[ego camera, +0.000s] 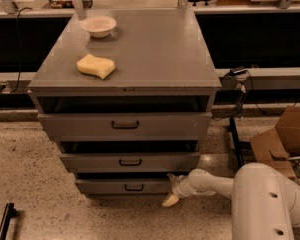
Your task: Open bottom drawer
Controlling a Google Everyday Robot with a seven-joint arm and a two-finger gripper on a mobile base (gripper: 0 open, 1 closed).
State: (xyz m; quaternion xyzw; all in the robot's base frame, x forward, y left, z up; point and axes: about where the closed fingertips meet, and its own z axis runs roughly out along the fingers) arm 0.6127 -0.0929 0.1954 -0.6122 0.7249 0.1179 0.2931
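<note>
Where the gripper sits: the robot's pale, yellow-tipped gripper (170, 198) is low down, just above the floor, at the right end of the lowest drawer front, by the cabinet's front right corner.
Gripper state: it is mostly open and grasping nothing; I cannot tell whether it is starting to close. It is touching or almost touching the drawer's right end, and which of the two is unclear.
Arm: a white, rounded robot arm (215, 181) reaches in from the lower right and runs leftward close to the floor. Its bulky white rear segment (270, 204) fills the lower right corner.
Task's thing: the slim grey metal bottom drawer (115, 186) is the lowest of three in the cabinet. Its small dark bar handle (134, 187) sits at the centre of the front, and a dark gap runs above the front. The gripper is to the right of that handle, not on it.
Other drawers: a mid-sized grey middle drawer (90, 162) lies directly above, and a tall-fronted grey top drawer (80, 125) above that. Each has a dark centre handle and a dark gap over its front.
Cabinet: a grey metal cabinet with a flat top (150, 54) stands on a speckled stone floor (25, 179).
On top: a shallow white bowl (98, 25) sits near the back left. A yellow wavy-edged sponge (95, 66) lies in front of it, apart from it.
Right side: a brown cardboard box (287, 134) stands on the floor, apart from the cabinet, with a black metal leg (234, 139) between them.
</note>
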